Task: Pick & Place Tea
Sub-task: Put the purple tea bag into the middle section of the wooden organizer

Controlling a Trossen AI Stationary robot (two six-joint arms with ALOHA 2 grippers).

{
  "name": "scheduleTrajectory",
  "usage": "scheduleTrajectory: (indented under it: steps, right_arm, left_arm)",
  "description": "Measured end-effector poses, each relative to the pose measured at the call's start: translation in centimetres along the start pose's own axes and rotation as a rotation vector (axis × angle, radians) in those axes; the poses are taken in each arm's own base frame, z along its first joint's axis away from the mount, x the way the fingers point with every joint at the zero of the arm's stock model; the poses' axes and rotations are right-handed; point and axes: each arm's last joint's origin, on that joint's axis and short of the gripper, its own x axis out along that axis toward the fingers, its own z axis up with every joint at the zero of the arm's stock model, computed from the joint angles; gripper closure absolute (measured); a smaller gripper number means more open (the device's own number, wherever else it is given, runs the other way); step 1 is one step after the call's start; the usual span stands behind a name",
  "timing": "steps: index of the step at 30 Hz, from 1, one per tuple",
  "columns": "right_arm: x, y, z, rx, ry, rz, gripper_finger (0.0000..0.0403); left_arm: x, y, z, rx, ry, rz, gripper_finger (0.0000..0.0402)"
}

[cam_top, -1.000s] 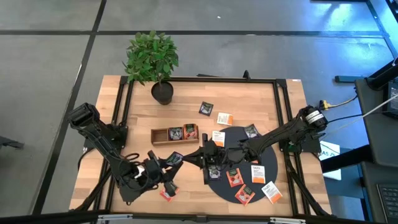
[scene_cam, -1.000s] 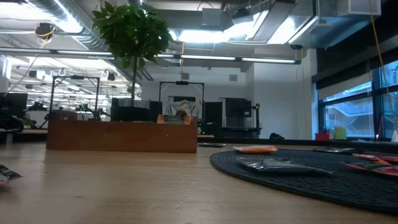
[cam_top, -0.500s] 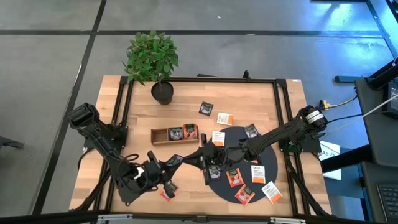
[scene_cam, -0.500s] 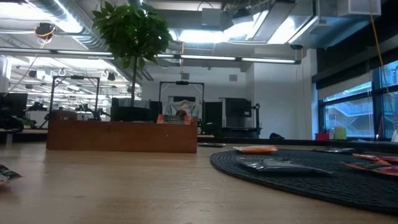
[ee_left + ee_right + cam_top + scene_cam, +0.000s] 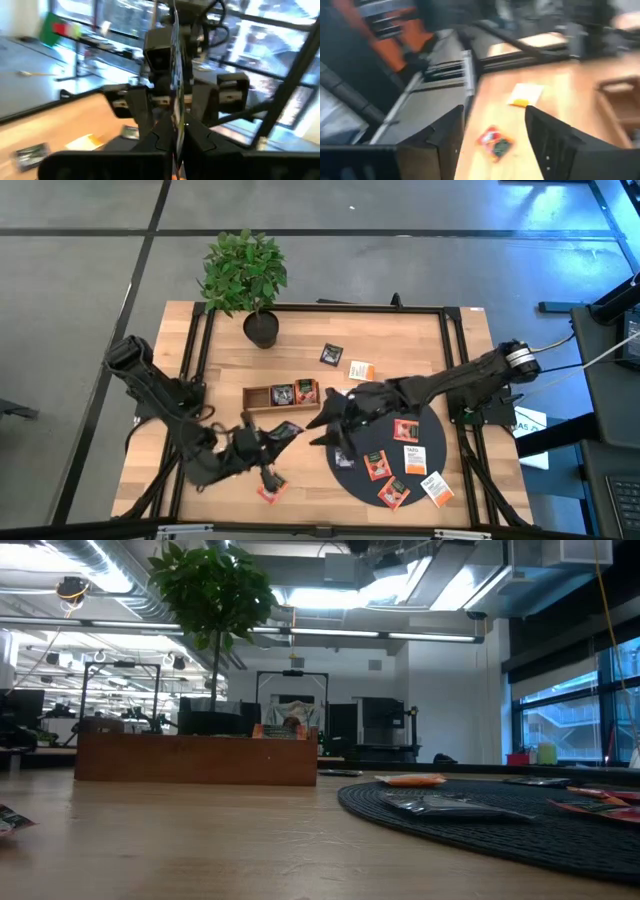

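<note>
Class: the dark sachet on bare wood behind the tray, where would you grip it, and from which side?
Pinch the dark sachet across two opposite edges, coming straight down. It lies flat on the table, turned cornerwise, so the end effector probably must turn to match; from the side there is little to grip. The white sachet nearby lies apart, leaving room.
</note>
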Motion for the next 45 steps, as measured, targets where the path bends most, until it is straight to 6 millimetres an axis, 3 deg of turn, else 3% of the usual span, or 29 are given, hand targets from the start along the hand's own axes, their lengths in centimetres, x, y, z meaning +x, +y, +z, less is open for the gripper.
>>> scheduleTrajectory:
  steps: [6,10,12,16,22,31,37,45]
  right_arm:
    - [-4.6,-1.0,2.9,-0.087,-0.013,-0.027,0.0175]
    - [-8.5,-1.0,4.2,-0.100,0.004,-0.084,0.0175]
    - [-9.3,-0.9,4.3,-0.112,0.002,-0.116,0.0175]
    - [-8.8,-1.1,4.0,-0.114,0.023,-0.119,0.0175]
    - [-6.4,-1.8,2.4,-0.097,0.118,-0.093,0.0175]
    - [-5.2,-2.1,2.3,-0.090,0.089,-0.086,0.0185]
    - [-5.2,-2.3,2.4,-0.067,0.081,-0.093,0.0247]
    - [-5.3,-2.5,2.3,-0.070,0.079,-0.140,0.0383]
  left_arm:
    - [3.7,1.7,-0.7,0.010,0.118,-0.101,0.0392]
    - [5.0,2.9,-1.4,0.017,0.186,-0.069,0.0392]
    - [5.5,3.2,-1.5,0.027,0.215,-0.088,0.0392]
    - [6.8,4.2,-1.6,0.058,0.272,-0.109,0.0392]
    - [8.4,5.4,-1.6,0.059,0.332,-0.139,0.0392]
    - [9.5,6.5,-1.8,0.086,0.399,-0.167,0.0391]
    - [9.7,6.8,-1.9,0.097,0.407,-0.151,0.0386]
    - [9.7,6.9,-1.9,0.109,0.405,-0.147,0.0369]
